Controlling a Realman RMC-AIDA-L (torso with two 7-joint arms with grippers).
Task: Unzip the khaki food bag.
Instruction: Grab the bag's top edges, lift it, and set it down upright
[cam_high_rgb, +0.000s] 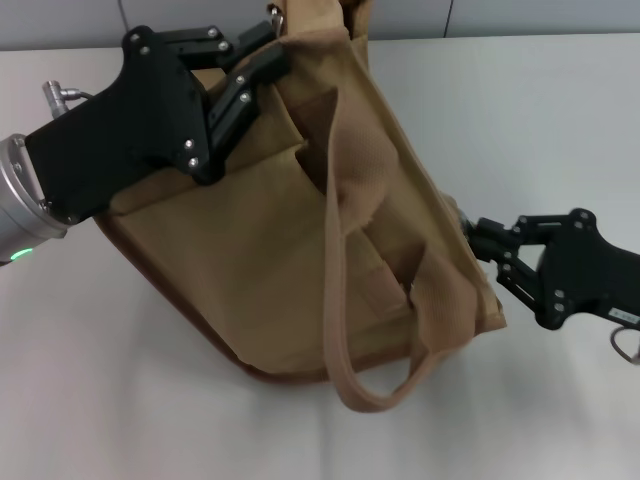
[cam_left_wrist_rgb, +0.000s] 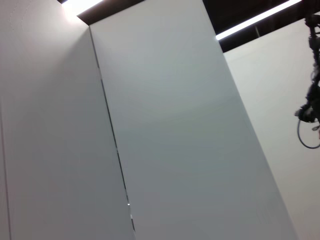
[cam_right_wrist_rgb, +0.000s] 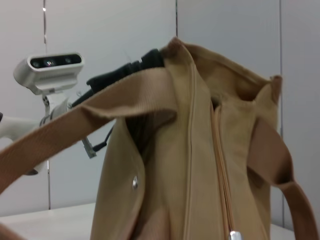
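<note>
The khaki food bag (cam_high_rgb: 300, 250) lies tilted on the white table, front pocket up and one webbing handle (cam_high_rgb: 345, 330) looped toward me. My left gripper (cam_high_rgb: 250, 75) is at the bag's far left top edge, its black fingers shut on the canvas. My right gripper (cam_high_rgb: 468, 230) is at the bag's right end, fingers drawn together at the zipper end. In the right wrist view the bag (cam_right_wrist_rgb: 165, 190) fills the middle and right of the frame. Its zipper (cam_right_wrist_rgb: 220, 160) runs down to a silver pull (cam_right_wrist_rgb: 233, 234) at the frame's edge, and the silver snap (cam_right_wrist_rgb: 135, 182) shows. The left wrist view shows no bag.
The white table (cam_high_rgb: 560, 120) surrounds the bag, with a grey wall behind. The left wrist view shows only wall panels (cam_left_wrist_rgb: 165, 140), a ceiling light and a black robot arm at the right edge. A white camera unit (cam_right_wrist_rgb: 50, 70) stands behind the bag in the right wrist view.
</note>
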